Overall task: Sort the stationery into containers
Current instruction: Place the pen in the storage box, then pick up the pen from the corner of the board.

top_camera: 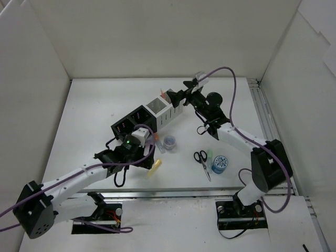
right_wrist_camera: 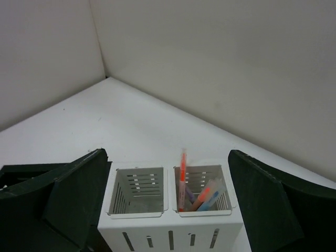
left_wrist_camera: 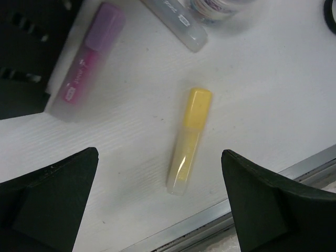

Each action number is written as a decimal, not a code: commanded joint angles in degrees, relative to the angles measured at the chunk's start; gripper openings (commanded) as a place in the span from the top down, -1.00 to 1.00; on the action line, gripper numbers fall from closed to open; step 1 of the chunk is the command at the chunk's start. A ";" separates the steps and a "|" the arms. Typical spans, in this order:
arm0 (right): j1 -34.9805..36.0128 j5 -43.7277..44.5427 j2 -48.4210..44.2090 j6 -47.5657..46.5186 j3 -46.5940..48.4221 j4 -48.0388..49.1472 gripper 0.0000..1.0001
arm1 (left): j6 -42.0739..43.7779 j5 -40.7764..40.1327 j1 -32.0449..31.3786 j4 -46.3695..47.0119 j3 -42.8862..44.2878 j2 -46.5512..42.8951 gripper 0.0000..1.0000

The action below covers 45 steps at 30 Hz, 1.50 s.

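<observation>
Near the middle of the white desk (top_camera: pixel 94 105), a row of four joined square plastic organiser compartments (top_camera: pixel 148 115): two black at one end, two white with slotted sides at the other. Left gripper (left_wrist_camera: pixel 160 155) on the near side of the row's black end: gapes wide, clasps nothing, hangs over a short yellow capped marker (left_wrist_camera: pixel 189 137), which lies flat between the two fingers and touches neither. Closer to the black compartments, a pink marker with a lilac cap (left_wrist_camera: pixel 88 60), flat on the desk just beside their wall; next to it a clear plastic tube-shaped pen (left_wrist_camera: pixel 176 23), and past that a small round purple-lidded tub (top_camera: pixel 169 140), all near the row's near side. Right gripper (right_wrist_camera: pixel 168 154) above the white end of the row: spread wide too, empty. Below it, in the end white compartment, an upright orange pen (right_wrist_camera: pixel 182 173) with blue, orange and purple pens (right_wrist_camera: pixel 209 197) leaning beside it. Further from the row, toward the right arm's base: black-handled scissors (top_camera: pixel 201 160), a pale green marker (top_camera: pixel 209 155) and a blue tape roll (top_camera: pixel 219 164), close together on the desk.
</observation>
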 commanded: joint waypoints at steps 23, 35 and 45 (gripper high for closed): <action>-2.13 25.90 -44.06 6.42 -24.02 -26.98 -0.96 | 7.76 -2.14 -10.42 7.99 13.19 31.78 0.79; -2.22 28.80 -47.06 5.80 -25.42 -33.68 -0.96 | 12.75 -8.99 -10.42 9.10 15.92 12.73 1.00; -2.57 28.45 -44.95 5.19 -25.07 -35.18 -0.96 | 24.72 -12.62 1.61 34.51 22.66 12.25 1.00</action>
